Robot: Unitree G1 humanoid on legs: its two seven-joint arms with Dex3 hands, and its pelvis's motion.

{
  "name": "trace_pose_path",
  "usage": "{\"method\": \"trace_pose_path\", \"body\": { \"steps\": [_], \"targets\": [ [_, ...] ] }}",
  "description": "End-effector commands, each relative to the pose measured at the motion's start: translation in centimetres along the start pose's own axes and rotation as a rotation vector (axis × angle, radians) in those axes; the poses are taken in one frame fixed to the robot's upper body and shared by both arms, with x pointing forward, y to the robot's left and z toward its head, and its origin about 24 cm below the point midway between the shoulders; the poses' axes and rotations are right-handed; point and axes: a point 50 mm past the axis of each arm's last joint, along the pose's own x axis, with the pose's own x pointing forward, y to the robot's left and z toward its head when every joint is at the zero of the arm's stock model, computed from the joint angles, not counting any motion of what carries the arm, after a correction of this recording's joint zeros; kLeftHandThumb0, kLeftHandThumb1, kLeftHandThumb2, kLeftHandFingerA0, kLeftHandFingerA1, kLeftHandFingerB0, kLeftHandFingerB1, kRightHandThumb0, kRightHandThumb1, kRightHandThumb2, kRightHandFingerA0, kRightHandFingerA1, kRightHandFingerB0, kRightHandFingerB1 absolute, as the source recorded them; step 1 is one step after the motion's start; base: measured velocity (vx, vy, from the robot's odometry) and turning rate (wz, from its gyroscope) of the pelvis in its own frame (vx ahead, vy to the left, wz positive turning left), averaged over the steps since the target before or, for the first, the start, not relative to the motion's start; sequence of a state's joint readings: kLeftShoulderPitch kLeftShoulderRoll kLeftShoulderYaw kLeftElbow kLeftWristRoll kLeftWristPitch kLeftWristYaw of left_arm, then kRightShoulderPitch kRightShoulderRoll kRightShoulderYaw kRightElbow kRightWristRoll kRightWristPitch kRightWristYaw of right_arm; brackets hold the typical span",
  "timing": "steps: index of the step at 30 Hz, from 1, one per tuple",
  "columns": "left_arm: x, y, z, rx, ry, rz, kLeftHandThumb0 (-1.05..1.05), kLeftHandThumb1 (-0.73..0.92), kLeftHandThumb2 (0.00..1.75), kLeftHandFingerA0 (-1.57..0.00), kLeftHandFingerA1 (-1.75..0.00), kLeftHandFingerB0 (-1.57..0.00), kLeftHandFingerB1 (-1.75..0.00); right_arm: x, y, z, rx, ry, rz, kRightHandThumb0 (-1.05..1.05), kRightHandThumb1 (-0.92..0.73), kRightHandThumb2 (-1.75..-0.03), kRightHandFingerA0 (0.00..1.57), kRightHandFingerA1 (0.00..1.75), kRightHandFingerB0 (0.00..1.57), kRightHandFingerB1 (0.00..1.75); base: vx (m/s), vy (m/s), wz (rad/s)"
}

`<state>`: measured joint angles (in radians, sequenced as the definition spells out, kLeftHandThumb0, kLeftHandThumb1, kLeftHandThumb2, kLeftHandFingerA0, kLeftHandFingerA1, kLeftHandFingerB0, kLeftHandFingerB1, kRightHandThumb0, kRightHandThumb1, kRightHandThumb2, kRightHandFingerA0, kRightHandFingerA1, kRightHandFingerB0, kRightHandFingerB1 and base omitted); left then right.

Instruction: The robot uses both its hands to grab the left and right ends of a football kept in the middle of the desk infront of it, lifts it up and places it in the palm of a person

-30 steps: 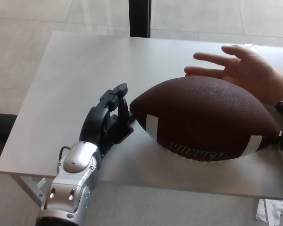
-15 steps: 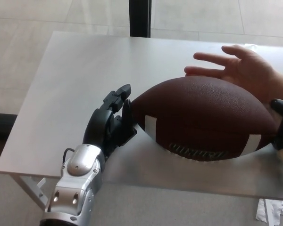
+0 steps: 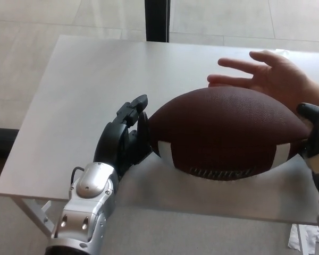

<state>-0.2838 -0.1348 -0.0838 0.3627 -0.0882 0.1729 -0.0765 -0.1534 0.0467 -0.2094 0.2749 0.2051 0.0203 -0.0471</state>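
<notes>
The football [image 3: 228,133] sits on the desk [image 3: 85,90], pinched lengthwise between the left hand [image 3: 125,135], whose fingers press its left tip, and the right hand [image 3: 315,141] closed against its right tip, just before a person's open palm [image 3: 276,77].

Pale grey desk [image 3: 90,79] on a tiled floor [image 3: 21,48], top bare at left

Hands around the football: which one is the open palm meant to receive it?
The person's hand behind the football, bare, palm up. The left robot hand and right robot hand are black, pressing its ends.
</notes>
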Motion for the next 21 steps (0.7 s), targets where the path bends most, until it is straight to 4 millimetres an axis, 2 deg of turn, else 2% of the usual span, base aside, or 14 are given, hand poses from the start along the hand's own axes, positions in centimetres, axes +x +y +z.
{"method": "trace_pose_path", "body": {
  "steps": [1,2,3,6,7,8,13,17,18,19,20,21],
  "targets": [
    [-0.2,-0.2,-2.4,-0.022,0.135,0.036,-0.92,0.92,0.99,-0.24,-0.57,-0.09,-0.27,0.1,1.0,-0.5,0.010,0.000,0.020,-1.05,-0.86,-0.81,0.62,1.10,0.31,0.98,0.00,0.000,0.00],
    [-0.2,-0.2,-2.4,-0.023,0.135,0.036,-0.92,0.92,0.99,-0.24,-0.57,-0.09,-0.27,0.1,0.9,-0.5,0.009,0.000,0.019,-1.05,-0.86,-0.81,0.62,1.10,0.31,0.98,0.00,0.000,0.00],
    [-0.1,-0.5,-2.4,-0.036,0.136,0.035,-0.78,0.92,1.27,-0.25,-0.61,-0.07,-0.34,0.0,1.5,-0.6,0.007,0.002,0.045,-1.05,-0.85,-0.81,0.65,1.05,0.29,0.98,0.00,0.000,0.00],
    [0.2,-1.4,-2.3,-0.080,0.133,0.029,-0.76,0.92,1.26,-0.24,-0.59,-0.07,-0.35,-0.1,3.4,-1.0,-0.002,0.028,0.126,-1.05,-0.83,-0.81,0.65,1.04,0.31,0.99,0.00,0.000,0.00],
    [0.2,-1.5,-2.3,-0.081,0.134,0.028,-0.76,0.92,1.26,-0.24,-0.59,-0.07,-0.35,-0.1,3.3,-1.0,-0.004,0.028,0.126,-1.05,-0.83,-0.81,0.65,1.04,0.31,0.99,0.00,0.000,0.00],
    [0.3,-2.1,-2.2,-0.098,0.125,0.015,-0.81,0.92,1.00,-0.25,-0.56,-0.10,-0.30,-0.5,4.2,-1.3,0.007,0.047,0.148,-1.05,-0.82,-0.81,0.70,1.02,0.33,1.00,0.00,0.000,0.00],
    [0.3,-2.8,-2.3,-0.137,0.113,0.015,-0.83,0.92,1.01,-0.25,-0.58,-0.10,-0.29,-1.0,5.3,-1.8,0.009,0.053,0.153,-1.05,-0.85,-0.80,0.71,1.05,0.35,1.01,0.00,0.000,0.00],
    [0.2,-2.5,-3.2,-0.174,0.132,0.041,-0.85,0.92,0.99,-0.25,-0.60,-0.09,-0.28,-1.0,5.5,-1.1,-0.036,0.007,0.193,-1.05,-0.83,-0.79,0.63,1.09,0.41,0.97,0.00,0.000,0.00],
    [0.2,-2.5,-3.2,-0.182,0.136,0.053,-0.79,0.91,1.26,-0.26,-0.63,-0.07,-0.32,-0.8,5.4,-0.8,-0.054,-0.011,0.198,-1.05,-0.82,-0.78,0.62,1.10,0.43,0.96,0.00,0.000,0.00],
    [0.0,-2.3,-3.6,-0.197,0.139,0.068,-0.90,0.92,0.99,-0.25,-0.61,-0.10,-0.27,-0.7,5.4,-0.2,-0.119,-0.037,0.206,-1.05,-0.83,-0.80,0.60,1.12,0.42,0.96,0.00,0.000,0.00],
    [-0.1,-2.2,-3.7,-0.203,0.139,0.073,-0.90,0.92,0.99,-0.25,-0.61,-0.10,-0.27,-0.6,5.3,0.0,-0.145,-0.045,0.208,-1.05,-0.83,-0.80,0.60,1.12,0.42,0.96,0.00,0.000,0.00],
    [-0.1,-2.2,-3.8,-0.205,0.142,0.080,-0.89,0.92,0.99,-0.25,-0.61,-0.10,-0.27,-0.6,5.3,0.6,-0.200,-0.069,0.233,-1.05,-0.81,-0.79,0.53,1.17,0.36,0.96,0.00,0.000,0.00]
  ]
}}
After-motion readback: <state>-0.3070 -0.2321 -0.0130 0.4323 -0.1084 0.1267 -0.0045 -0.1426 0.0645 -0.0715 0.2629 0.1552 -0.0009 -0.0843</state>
